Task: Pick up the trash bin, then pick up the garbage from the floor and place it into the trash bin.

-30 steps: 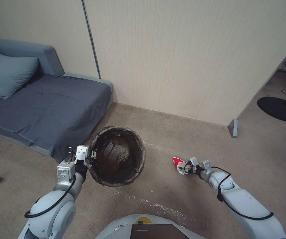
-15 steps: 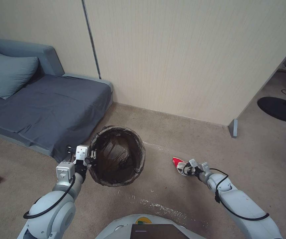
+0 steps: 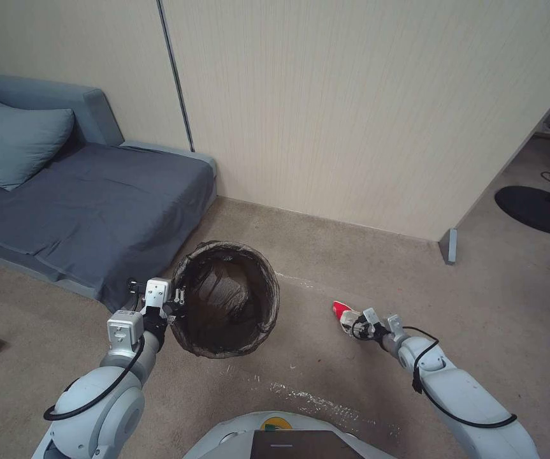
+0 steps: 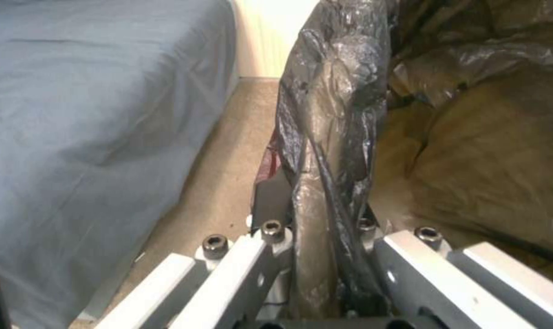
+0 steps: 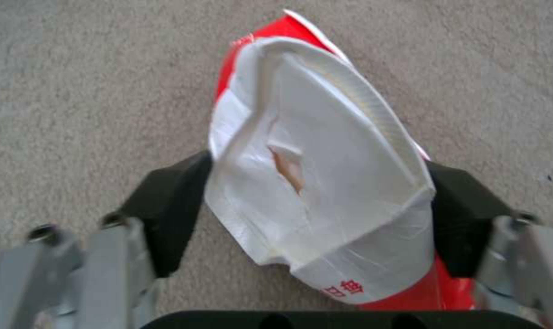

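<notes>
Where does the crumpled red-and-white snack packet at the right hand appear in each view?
Head view: red-and-white snack packet lies on the carpet, right of centre, at the right hand.
Left wrist view: not visible.
Right wrist view: packet between the fingers.
Shared landmark: beige carpet.

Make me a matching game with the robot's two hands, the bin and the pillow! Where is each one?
Things:
1. left hand
2. right hand
3. trash bin
4. pillow

Places:
A. on the grey sofa
B. around a red-and-white packet on the carpet
C. clamped on the bin's bagged rim
D. between the sofa and the packet

Pairs: 1-C, 2-B, 3-D, 4-A
</notes>
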Controlling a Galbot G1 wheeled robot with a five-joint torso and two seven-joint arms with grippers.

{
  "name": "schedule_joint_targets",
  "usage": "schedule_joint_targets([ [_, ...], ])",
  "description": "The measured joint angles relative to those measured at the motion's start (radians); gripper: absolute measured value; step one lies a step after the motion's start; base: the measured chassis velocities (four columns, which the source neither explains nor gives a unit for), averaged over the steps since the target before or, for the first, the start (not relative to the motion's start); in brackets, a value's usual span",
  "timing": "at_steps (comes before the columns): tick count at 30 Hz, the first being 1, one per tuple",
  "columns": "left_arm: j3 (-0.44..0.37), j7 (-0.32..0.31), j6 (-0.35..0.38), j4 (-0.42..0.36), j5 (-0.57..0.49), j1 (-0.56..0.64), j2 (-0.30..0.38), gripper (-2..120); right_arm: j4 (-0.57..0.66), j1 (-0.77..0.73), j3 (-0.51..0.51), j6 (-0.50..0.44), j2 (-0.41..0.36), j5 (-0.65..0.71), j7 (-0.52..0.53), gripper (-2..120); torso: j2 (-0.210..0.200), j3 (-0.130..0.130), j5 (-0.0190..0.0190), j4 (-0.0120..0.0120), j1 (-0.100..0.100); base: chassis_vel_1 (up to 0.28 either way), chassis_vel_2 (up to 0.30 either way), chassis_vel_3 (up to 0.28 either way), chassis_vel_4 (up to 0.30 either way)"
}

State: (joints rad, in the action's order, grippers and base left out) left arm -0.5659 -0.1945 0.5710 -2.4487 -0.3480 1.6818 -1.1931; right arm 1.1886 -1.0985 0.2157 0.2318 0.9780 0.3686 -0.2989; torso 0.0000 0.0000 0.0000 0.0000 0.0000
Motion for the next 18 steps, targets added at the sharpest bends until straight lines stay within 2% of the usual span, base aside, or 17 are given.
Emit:
schedule_joint_targets([
  [4, 0.000, 0.001, -0.003, 0.000, 0.000, -0.005, -0.011, 3, 0.007, -0.001, -0.001, 0.000, 0.002, -0.005, 0.005, 52, 0.000, 0.000, -0.0001, -0.0001, 0.000, 0.000, 0.000, 0.000, 0.000],
  [5, 0.000, 0.001, -0.003, 0.000, 0.000, -0.005, -0.011, 3, 0.007, -0.001, -0.001, 0.000, 0.002, -0.005, 0.005, 52, 0.000, 0.000, -0.0001, -0.0001, 0.000, 0.000, 0.000, 0.000, 0.000],
  [8, 0.003, 0.002, -0.004, 0.002, 0.000, -0.008, -0.008, 3, 0.020, -0.007, 0.003, -0.001, 0.001, -0.006, 0.008, 36, 0.000, 0.000, 0.0003, 0.0000, 0.000, 0.000, 0.000, 0.000, 0.000],
  [9, 0.003, 0.002, -0.004, 0.002, 0.000, -0.008, -0.008, 3, 0.020, -0.007, 0.003, -0.001, 0.001, -0.006, 0.008, 36, 0.000, 0.000, 0.0003, 0.0000, 0.000, 0.000, 0.000, 0.000, 0.000],
  [18, -0.002, 0.003, -0.004, -0.001, 0.000, 0.002, -0.013, 3, 0.032, -0.023, 0.022, -0.019, -0.006, -0.007, 0.008, 4, 0.000, 0.000, 0.0001, 0.0000, 0.000, 0.000, 0.000, 0.000, 0.000],
])
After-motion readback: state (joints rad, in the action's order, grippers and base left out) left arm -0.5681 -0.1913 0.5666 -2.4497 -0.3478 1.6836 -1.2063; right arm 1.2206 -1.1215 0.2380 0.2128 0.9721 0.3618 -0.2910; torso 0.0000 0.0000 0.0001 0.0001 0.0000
